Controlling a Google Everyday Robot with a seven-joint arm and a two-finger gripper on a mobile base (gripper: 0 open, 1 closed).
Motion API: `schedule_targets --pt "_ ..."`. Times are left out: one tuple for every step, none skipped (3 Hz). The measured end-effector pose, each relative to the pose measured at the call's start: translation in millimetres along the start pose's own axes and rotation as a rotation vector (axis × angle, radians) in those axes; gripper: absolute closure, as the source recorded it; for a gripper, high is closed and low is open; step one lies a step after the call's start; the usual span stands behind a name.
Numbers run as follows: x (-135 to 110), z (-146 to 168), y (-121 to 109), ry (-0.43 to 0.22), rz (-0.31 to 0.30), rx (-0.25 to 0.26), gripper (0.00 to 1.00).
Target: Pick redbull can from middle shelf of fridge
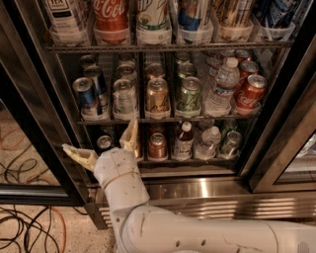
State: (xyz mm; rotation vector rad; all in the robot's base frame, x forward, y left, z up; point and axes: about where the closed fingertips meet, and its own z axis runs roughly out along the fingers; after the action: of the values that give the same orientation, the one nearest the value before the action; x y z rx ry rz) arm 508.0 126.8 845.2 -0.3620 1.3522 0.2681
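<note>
Two fingers of the gripper (98, 135) are spread wide apart with nothing between them. One finger points left and the other points up. The gripper sits in front of the left end of the fridge's (222, 193) bottom rack, below the middle shelf (197, 119).

- The upward fingertip reaches about to the shelf's front rail, under the pale silver can (123, 97).
- The white arm (148, 222) comes in from the lower right, crossing the ribbed steel base panel.

The redbull can (86, 98) stands upright at the left end of the middle shelf, at the front of its row. It is above the gripper and apart from it. A second slim blue can stands just behind it.

Front row of the middle shelf, left to right:
- redbull can
- pale silver can
- tan can (158, 97)
- green can (189, 94)
- water bottle (220, 89)
- red cola cans (250, 93), tilted

Upper rack: cans, including a red cola can (111, 15).

Bottom rack: a red can (158, 146) and a small bottle (183, 140) stand to the right of the gripper.

Floor, lower left: loose cables (24, 228).
</note>
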Motion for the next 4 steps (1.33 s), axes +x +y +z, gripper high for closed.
schedule_targets --pt "8.9 14.5 1.9 -0.023 0.007 0.024 0.00" --pt "11.3 25.3 7.1 -0.040 -0.002 0.032 0.00" --pt "15.0 39.1 14.3 -0.038 -0.014 0.052 0.00" --pt "15.0 39.2 14.5 -0.037 -0.014 0.052 0.00"
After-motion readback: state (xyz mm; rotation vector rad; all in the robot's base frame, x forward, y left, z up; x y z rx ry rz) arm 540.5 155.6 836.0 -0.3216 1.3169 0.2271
